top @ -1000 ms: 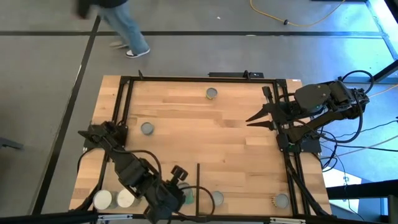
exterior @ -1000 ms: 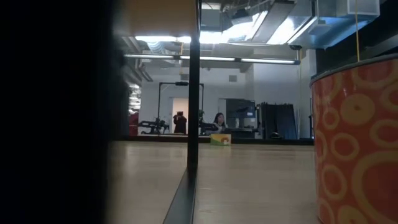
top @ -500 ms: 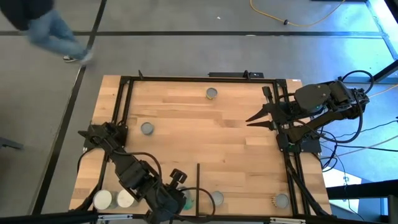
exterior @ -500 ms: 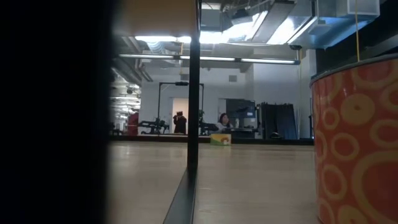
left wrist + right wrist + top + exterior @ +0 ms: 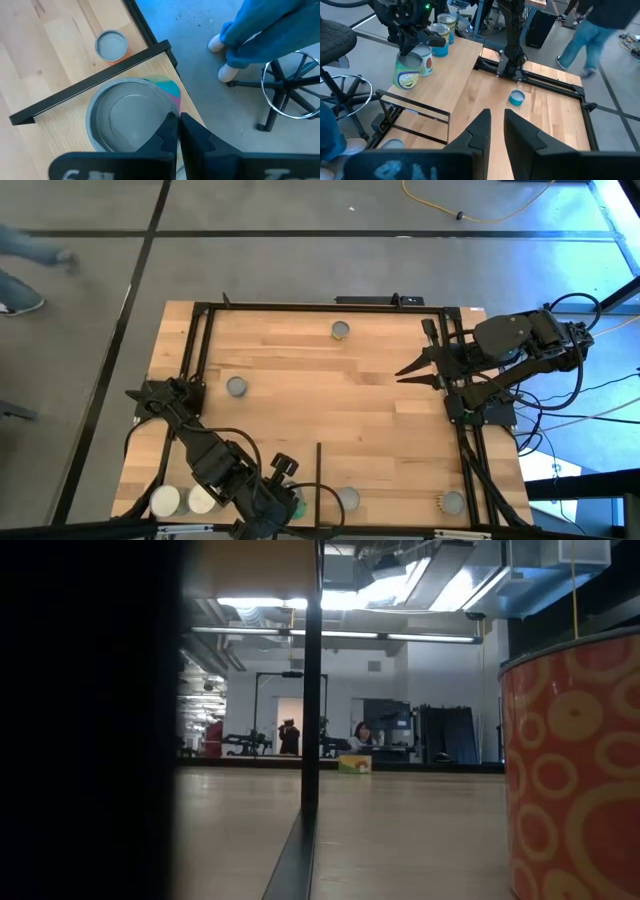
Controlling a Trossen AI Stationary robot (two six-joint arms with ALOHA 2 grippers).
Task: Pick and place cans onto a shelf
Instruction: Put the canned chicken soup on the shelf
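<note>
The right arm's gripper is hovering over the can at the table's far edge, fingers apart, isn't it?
Not quite. The high view shows the right gripper fingers apart, but well to the side of that can, over bare table, not above it.

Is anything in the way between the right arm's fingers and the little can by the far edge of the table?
No, nothing visible is in the way. The right gripper hangs over the table's right side, and only bare planked tabletop lies between it and that can.
</note>
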